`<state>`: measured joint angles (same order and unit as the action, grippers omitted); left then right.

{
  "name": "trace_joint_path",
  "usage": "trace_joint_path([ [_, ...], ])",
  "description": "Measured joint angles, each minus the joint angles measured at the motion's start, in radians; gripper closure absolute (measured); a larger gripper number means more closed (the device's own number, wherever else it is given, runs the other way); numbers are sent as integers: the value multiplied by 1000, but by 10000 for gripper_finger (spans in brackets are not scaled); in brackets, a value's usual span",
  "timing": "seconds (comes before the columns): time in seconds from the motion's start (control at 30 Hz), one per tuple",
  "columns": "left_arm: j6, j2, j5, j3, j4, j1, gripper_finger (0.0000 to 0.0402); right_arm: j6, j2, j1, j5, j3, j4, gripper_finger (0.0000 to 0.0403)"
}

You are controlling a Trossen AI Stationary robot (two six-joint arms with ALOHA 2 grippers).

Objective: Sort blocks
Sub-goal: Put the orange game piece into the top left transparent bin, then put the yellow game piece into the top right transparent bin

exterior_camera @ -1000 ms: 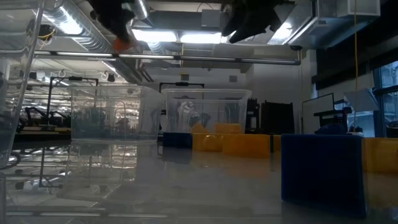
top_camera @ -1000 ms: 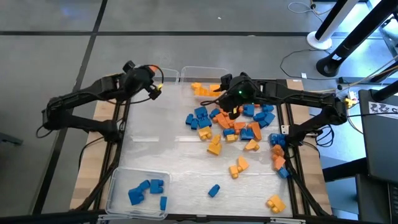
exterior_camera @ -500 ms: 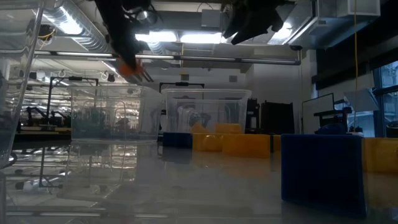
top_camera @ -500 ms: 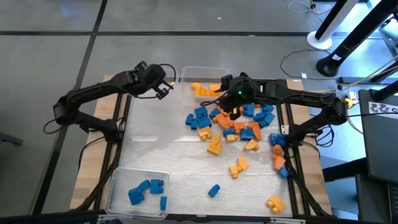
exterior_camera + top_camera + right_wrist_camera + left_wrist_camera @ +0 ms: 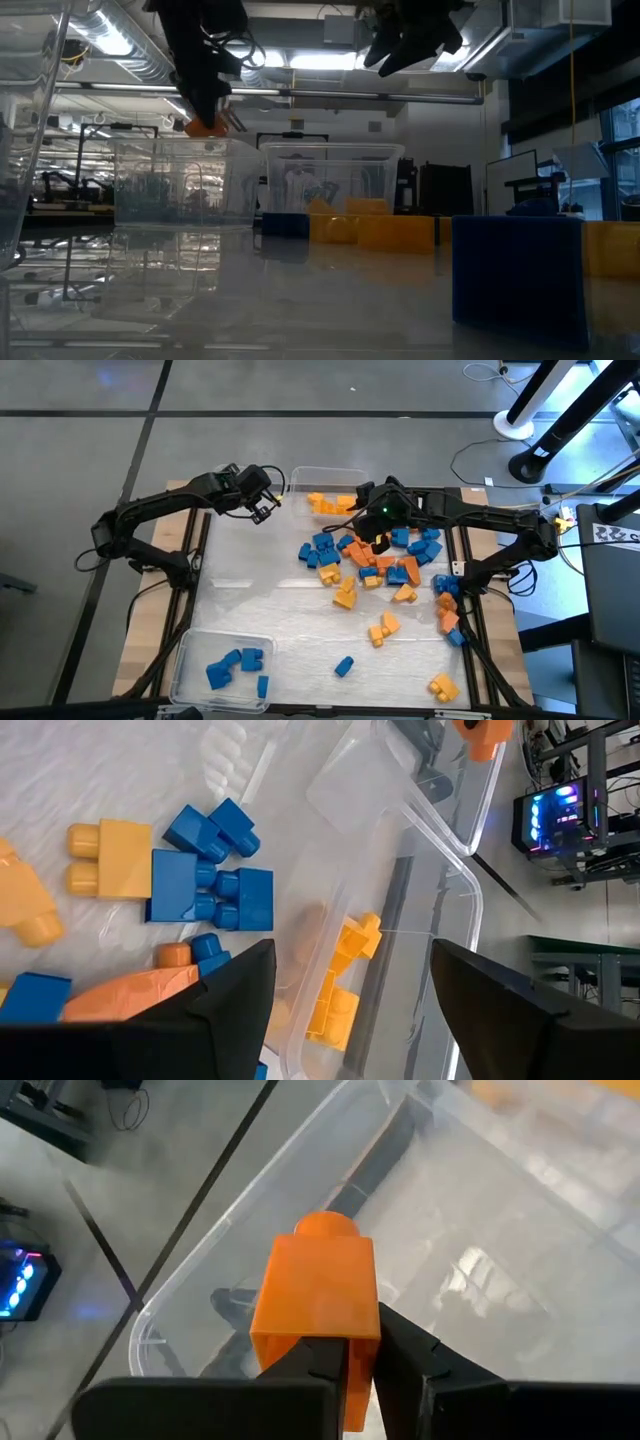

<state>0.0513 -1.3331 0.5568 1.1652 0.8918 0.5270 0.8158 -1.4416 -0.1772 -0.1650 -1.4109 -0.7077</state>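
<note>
Three bins stood on the bench: a far bin with yellow and orange blocks, an empty bin to its left, and a near bin with blue blocks. Loose blocks lay heaped between, mostly toward the right. The left gripper hung just beside the far bin's left end; from above its load was hidden, but the left wrist view showed its fingers clamped on an orange block over the empty bin. The low view showed that block held high. The right gripper hovered over the heap's far edge, fingers wide apart, holding nothing; their tips showed in its wrist view
</note>
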Motion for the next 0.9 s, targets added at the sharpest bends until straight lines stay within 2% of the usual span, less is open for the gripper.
trace_joint_path([
  [0.2,-34,0,0,0,17,0,354,0,0,0,0,0,0,139],
  [0.57,-73,0,0,0,50,-1,273,0,0,0,0,0,-1,139],
  [0.9,-134,39,-3,0,50,-6,269,0,0,0,0,0,-27,139],
])
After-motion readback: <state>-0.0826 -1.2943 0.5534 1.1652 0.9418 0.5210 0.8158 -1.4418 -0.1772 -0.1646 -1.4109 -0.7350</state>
